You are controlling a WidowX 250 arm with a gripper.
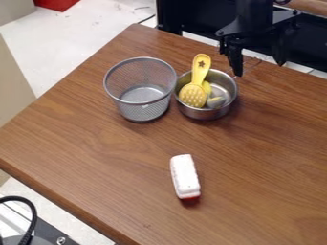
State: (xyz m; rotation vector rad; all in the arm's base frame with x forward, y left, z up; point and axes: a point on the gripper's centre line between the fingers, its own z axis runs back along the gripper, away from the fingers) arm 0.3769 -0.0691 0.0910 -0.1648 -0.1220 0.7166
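The black gripper (258, 64) hangs at the upper right, just beyond the steel pot, its two fingers spread apart with nothing between them. Below and left of it stands the small steel pot (203, 113). A yellow slotted spoon (193, 95) leans in the pot, its star-marked handle sticking up past the rim, and other small things lie beside it inside. A silver wire mesh basket (142, 81) stands right beside the pot on the left. Nearer the camera, a white block-like object with a red underside (184, 176) lies on the wooden table.
The brown table (96, 139) has its left edge running diagonally from the top to the lower front. A black cable (30, 215) and dark equipment sit off the table at the lower left. Dark framework stands behind the table's far edge.
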